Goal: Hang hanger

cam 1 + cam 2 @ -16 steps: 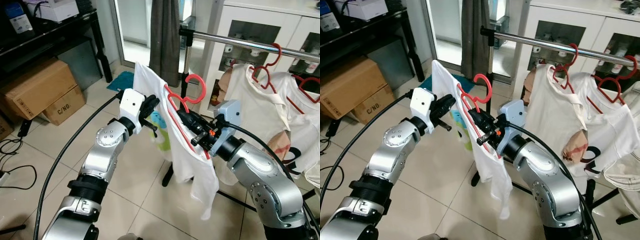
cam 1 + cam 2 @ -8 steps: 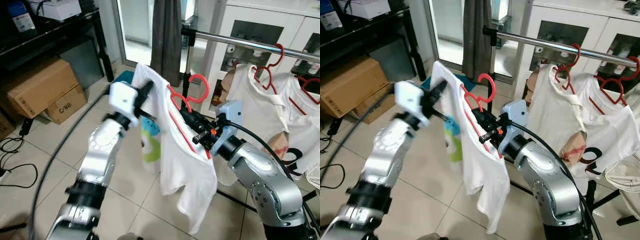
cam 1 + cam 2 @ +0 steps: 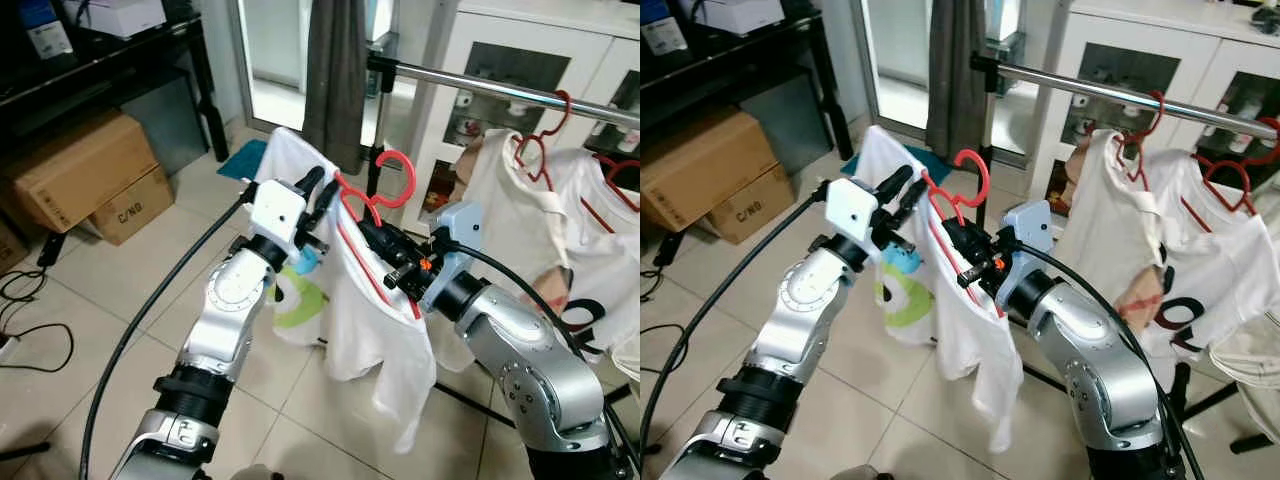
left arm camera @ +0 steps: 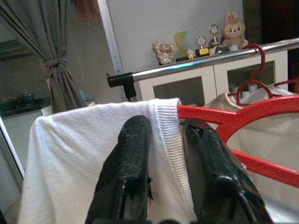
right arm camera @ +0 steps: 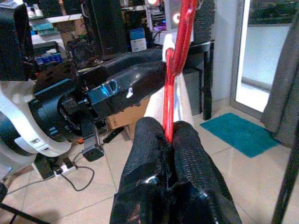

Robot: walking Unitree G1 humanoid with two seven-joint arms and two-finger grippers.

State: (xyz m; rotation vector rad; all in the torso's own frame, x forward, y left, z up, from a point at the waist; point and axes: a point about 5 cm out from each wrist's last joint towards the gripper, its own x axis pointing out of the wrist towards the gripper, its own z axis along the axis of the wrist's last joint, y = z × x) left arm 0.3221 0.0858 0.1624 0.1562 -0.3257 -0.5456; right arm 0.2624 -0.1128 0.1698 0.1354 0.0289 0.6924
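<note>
**Shirt being settled on the hanger, rail not yet reached**

The red hanger (image 3: 372,205) sits in mid-air below and in front of the open end of the clothes rail (image 3: 500,87), its hook up and free. The right gripper (image 3: 378,236) is clenched on the hanger's wire; the right wrist view shows both black fingers (image 5: 154,140) pressed together on the red rod. A white T-shirt (image 3: 350,300) drapes over the hanger and hangs toward the floor.

The left gripper (image 3: 318,192) is at the shirt's collar; in the left wrist view its two fingers (image 4: 133,140) straddle the ribbed collar edge (image 4: 168,121) where it meets the hanger's arm. They look close to pinching it, though whether they actually grip the cloth cannot be told.

The step in hand appears to be dressing the shirt onto the hanger. The next move would call for the left gripper to come off the collar and the right arm to lift the hook over the rail's bare stretch near its end.

Things to avoid: the rail's upright post (image 3: 374,140) just behind the hook, the grey curtain (image 3: 335,70) near the rail's end, and the hung shirts on red hangers (image 3: 545,130) farther along. Cardboard boxes (image 3: 80,175) sit on the floor well apart.
</note>
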